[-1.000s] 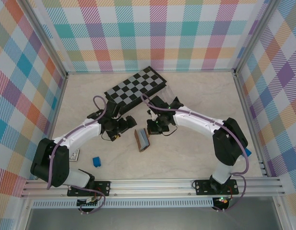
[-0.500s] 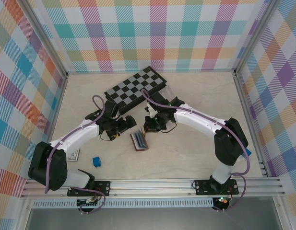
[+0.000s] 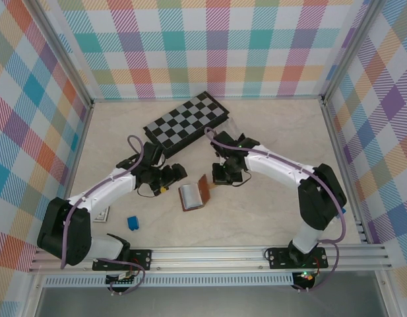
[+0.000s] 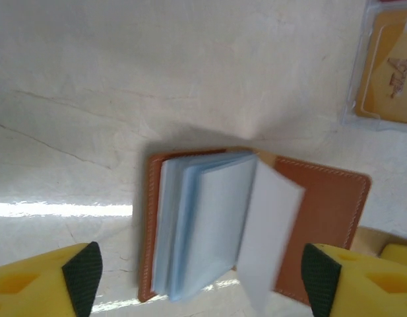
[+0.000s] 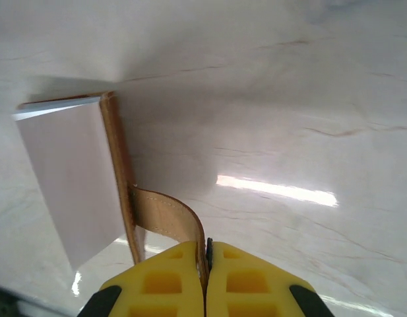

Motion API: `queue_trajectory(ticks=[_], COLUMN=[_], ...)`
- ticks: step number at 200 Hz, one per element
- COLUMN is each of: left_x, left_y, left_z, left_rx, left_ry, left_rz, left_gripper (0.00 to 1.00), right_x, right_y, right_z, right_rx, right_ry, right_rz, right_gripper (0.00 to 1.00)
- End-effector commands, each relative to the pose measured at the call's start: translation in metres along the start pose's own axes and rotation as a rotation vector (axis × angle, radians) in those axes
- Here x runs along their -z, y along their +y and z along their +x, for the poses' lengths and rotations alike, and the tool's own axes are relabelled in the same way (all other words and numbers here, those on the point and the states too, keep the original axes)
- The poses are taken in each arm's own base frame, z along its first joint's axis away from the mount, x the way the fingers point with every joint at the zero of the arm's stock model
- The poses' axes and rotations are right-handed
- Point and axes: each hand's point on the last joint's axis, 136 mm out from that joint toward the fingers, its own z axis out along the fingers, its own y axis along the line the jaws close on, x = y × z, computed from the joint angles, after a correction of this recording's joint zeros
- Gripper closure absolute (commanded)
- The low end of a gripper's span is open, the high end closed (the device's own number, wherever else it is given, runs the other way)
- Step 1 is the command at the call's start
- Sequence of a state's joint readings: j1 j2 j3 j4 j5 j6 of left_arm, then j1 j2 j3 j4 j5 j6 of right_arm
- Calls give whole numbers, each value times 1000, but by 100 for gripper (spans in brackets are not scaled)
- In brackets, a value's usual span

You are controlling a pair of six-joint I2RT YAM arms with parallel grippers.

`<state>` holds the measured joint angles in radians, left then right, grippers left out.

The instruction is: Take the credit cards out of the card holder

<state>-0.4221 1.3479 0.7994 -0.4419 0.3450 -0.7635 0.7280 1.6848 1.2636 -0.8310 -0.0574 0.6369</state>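
Note:
The card holder point(image 3: 192, 196) lies open on the table, brown leather outside with pale blue-grey sleeves fanned up. In the left wrist view the card holder point(image 4: 256, 224) spreads between the two yellow fingers point(image 4: 81, 277) of my left gripper point(image 4: 202, 290). That gripper is open and hovers just short of the near edge. My right gripper point(image 5: 206, 264) is shut on the snap tab point(image 5: 167, 221), which curves up from the cover point(image 5: 117, 172). From above, the left gripper point(image 3: 173, 175) is left of the holder and the right gripper point(image 3: 219, 177) is at its right. The credit cards are hidden in the sleeves.
A folded chessboard point(image 3: 187, 123) lies behind both grippers. A clear plastic box point(image 4: 384, 66) with an orange item sits just beyond the holder. A small blue block point(image 3: 132, 222) and a flat object point(image 3: 101, 214) lie near the left arm's base.
The holder stood on edge nearly closed; now it is open wider, its right cover still raised. My right gripper pulled the tab to the right. My left jaws have narrowed a little.

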Motion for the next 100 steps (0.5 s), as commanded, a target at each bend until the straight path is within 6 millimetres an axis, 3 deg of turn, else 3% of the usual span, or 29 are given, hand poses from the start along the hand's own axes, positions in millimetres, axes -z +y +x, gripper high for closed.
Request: queue_trajectory(ticks=[1, 28, 100], left_x=[-3, -12, -37], left_y=[-13, -20, -40], left_z=[9, 19, 33], left_rx=[4, -4, -41], left_ry=[47, 90, 185], left_rz=[101, 122, 128], left_gripper=[32, 44, 52], right_x=[3, -10, -29], right_y=[-28, -39, -44], right_z=[9, 16, 21], right_rx=[-36, -60, -67], right_ry=[5, 33, 59], right_rz=[84, 102, 105], right_gripper=[95, 95, 95])
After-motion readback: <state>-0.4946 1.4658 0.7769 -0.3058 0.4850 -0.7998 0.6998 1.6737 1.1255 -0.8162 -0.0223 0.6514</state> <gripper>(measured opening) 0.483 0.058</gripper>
